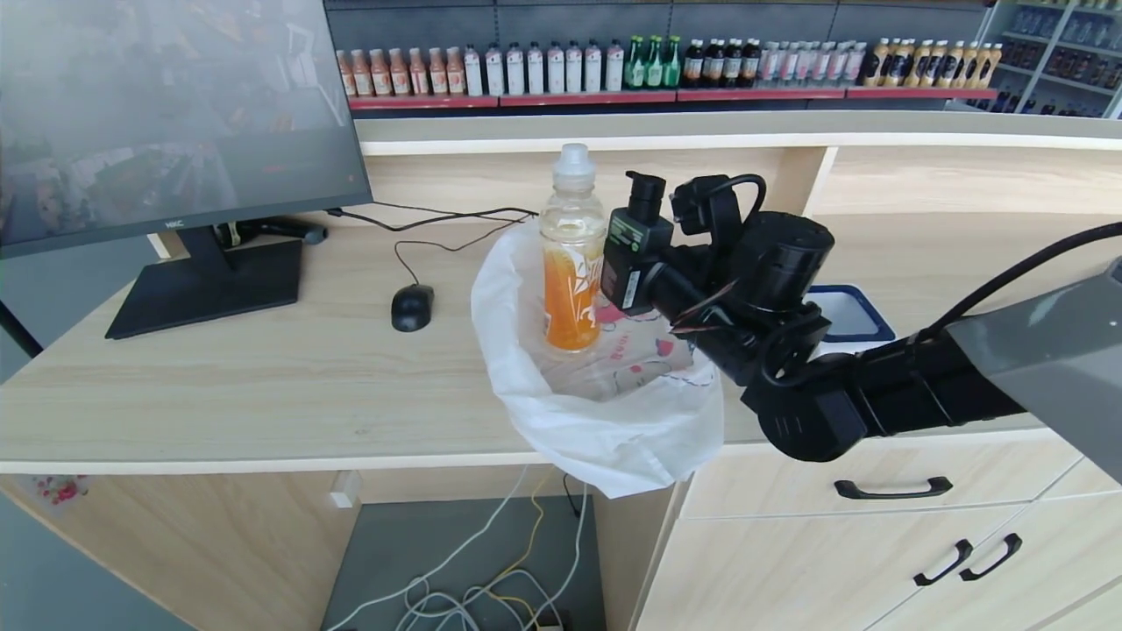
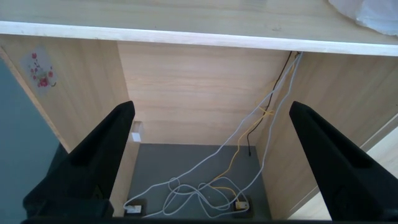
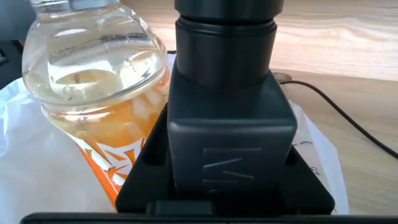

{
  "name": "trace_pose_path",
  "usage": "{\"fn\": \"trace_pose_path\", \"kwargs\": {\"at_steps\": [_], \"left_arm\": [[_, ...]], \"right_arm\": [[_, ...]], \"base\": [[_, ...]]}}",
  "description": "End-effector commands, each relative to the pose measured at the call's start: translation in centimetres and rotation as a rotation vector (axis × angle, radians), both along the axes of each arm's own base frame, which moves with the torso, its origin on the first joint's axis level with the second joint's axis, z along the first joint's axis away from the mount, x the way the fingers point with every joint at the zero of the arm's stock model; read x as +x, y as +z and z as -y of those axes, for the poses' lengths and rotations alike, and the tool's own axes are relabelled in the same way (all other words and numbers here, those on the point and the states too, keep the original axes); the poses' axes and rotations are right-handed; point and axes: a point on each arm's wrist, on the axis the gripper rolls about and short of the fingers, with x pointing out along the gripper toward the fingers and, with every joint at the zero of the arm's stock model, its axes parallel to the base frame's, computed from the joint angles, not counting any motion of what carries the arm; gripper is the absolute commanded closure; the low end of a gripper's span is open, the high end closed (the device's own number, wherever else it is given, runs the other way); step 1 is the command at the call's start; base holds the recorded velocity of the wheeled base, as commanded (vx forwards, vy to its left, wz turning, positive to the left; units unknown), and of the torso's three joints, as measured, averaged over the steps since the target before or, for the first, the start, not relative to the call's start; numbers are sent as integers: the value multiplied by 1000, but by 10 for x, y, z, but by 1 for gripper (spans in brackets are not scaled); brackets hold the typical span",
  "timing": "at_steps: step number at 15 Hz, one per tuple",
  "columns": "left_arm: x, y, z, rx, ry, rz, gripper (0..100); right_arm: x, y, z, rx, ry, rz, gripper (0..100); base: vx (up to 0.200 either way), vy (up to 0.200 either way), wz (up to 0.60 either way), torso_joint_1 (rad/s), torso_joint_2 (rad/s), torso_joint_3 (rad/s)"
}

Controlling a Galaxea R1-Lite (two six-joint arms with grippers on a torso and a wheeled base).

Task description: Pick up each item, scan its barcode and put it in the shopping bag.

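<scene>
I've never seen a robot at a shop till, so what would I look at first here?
First you'd spot the bottle of orange drink standing upright in the mouth of the white bag at the counter's front edge, with the black right gripper close against its side. Next comes the big dark screen on the counter to the left, and the long row of bottles on the shelf behind.

The right arm (image 1: 877, 394) stretches in from the right, its forearm running leftward and slightly downward, and its wrist (image 1: 776, 263) is turned forward at the end. The left gripper (image 2: 211, 109) sits low, pointing forward and down, with its two fingers (image 2: 99, 149) spread wide apart.
</scene>
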Motion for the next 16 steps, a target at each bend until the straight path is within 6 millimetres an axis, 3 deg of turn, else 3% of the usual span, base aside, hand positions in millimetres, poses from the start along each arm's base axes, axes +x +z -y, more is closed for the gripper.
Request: {"fn": "trace_pose_path", "kwargs": {"at_steps": [1, 9, 16], "left_arm": [[0, 0, 0, 0, 1, 1, 0], [0, 0, 0, 0, 1, -1, 0], [0, 0, 0, 0, 1, 1, 0]], "right_arm": [[4, -8, -2, -9, -9, -14, 100], [24, -37, 6, -46, -76, 12, 100], [26, -45, 5, -58, -74, -6, 100]], "base": [[0, 0, 0, 0, 0, 0], [0, 0, 0, 0, 0, 0], [0, 0, 0, 0, 0, 0]]}}
